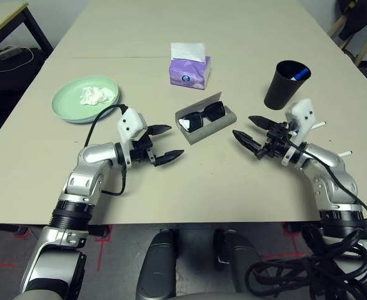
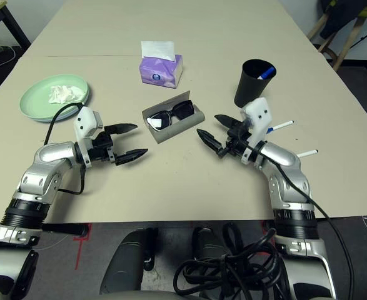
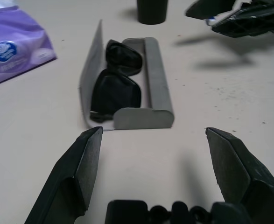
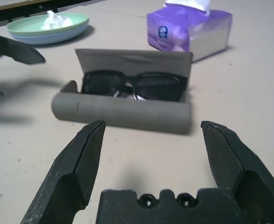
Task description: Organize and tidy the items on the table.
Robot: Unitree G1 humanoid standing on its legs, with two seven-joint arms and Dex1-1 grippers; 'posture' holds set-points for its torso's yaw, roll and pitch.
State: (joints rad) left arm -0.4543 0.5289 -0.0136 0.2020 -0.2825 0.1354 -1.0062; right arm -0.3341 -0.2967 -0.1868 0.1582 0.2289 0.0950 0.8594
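The grey glasses case (image 1: pixel 219 122) lies open at the middle of the table (image 1: pixel 189 187), with the black sunglasses (image 1: pixel 206 115) inside it and its lid standing up behind them. My left gripper (image 1: pixel 175 140) is open just left of the case. To the case's right, my right gripper (image 1: pixel 242 125) is open too. Both point at the case without touching it. The crumpled white tissue (image 1: pixel 97 94) rests on a pale-green plate (image 1: pixel 70 103) at the left, which sits on a light-blue plate (image 4: pixel 57 36). A black cup (image 1: pixel 284 87) holding a blue-capped pen (image 1: pixel 300 74) stands at the right.
A purple tissue box (image 1: pixel 189 70) stands behind the case. White pens (image 2: pixel 307 152) lie on the table beside my right forearm. A smaller desk with black legs (image 1: pixel 2 19) is off the far left corner.
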